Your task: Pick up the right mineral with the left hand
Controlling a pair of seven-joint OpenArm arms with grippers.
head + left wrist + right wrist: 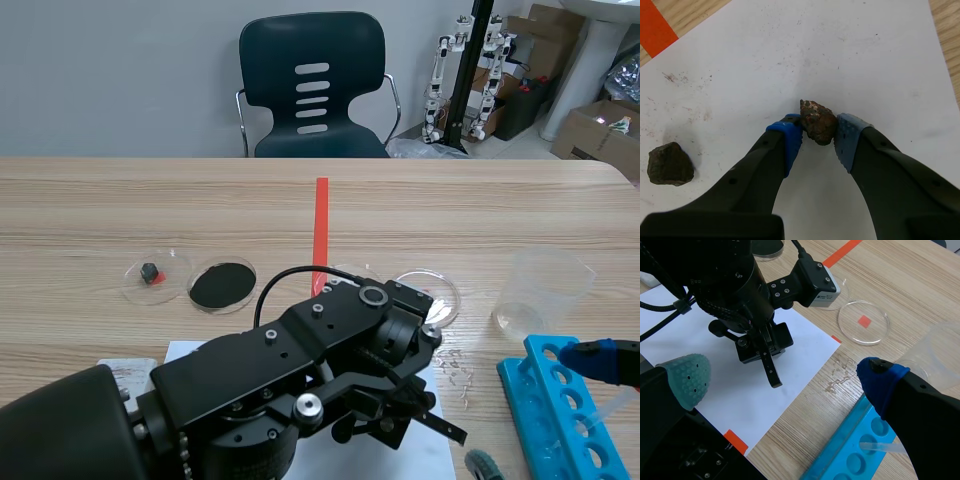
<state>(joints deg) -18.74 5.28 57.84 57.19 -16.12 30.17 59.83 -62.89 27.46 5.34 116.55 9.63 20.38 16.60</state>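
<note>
— Entry one, the claw?

— We record the left gripper (pixel 818 134) closed on the right mineral (pixel 817 121), a rough reddish-brown lump. The blue pads (pixel 788 140) press it from either side, so the fingers stand only a lump's width apart. It is over the white sheet (pixel 865 50); we cannot tell whether it is touching the sheet or lifted off it.

— Entry two, near it?

— We list a second mineral (pixel 670 163), darker, at eight o'clock from the held one and well apart from it, lying on the same sheet. A strip of orange-red tape (pixel 655 27) sits at ten o'clock, just past the sheet's corner.

— The other claw?

— We log the right gripper (pixel 784 385) spread wide with nothing between its fingers, above the sheet's edge and a blue tube rack (pixel 850 450).

— The surface?

— We count, on the wooden table (pixel 500 200), outward from the left arm (pixel 280 390): a dish of black powder (pixel 222 285) at eleven o'clock, a dish with a small dark piece (pixel 155 275) beside it, an empty clear dish (pixel 430 295) at one o'clock, and a clear plastic beaker (pixel 540 290) at two o'clock.

— The room?

— We note a dark chair (pixel 315 85) at twelve o'clock across the table, and cardboard boxes (pixel 600 130) on the floor beyond the far right corner.
</note>
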